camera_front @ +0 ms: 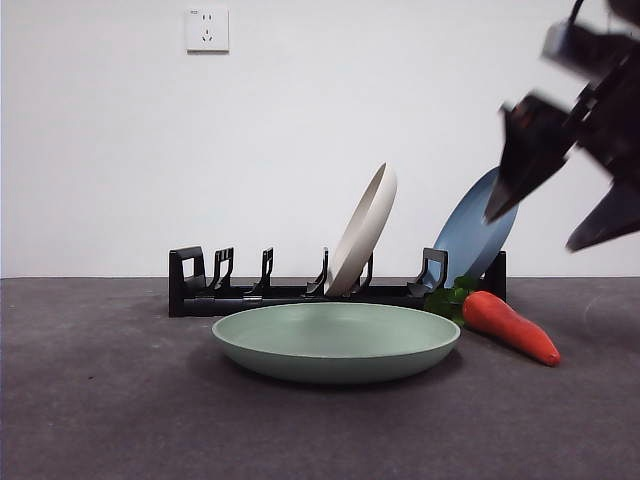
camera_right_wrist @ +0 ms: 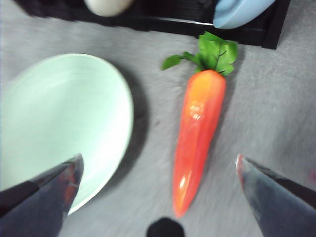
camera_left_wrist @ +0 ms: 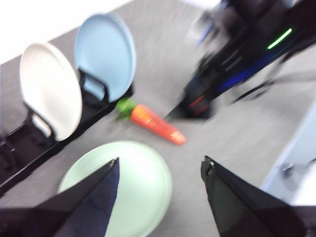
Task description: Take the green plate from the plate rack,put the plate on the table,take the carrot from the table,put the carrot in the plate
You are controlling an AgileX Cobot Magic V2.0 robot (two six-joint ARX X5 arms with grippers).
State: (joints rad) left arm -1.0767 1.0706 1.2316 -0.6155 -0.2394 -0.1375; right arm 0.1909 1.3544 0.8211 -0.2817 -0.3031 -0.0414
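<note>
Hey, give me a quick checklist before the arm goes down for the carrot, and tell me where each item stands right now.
1. Green plate flat on the table, out of the plate rack: ok.
2. Plate empty: ok.
3. Carrot lying free beside the plate, not touching it: ok.
4. Right gripper open, carrot between its jaws in the wrist view: ok.
5. Left gripper open and empty: ok.
6. Height above carrot: roughly 10 cm.

Carrot (camera_right_wrist: 197, 143) glossy plastic; green plate (camera_front: 336, 341) matte; table (camera_front: 100, 400) matte.
</note>
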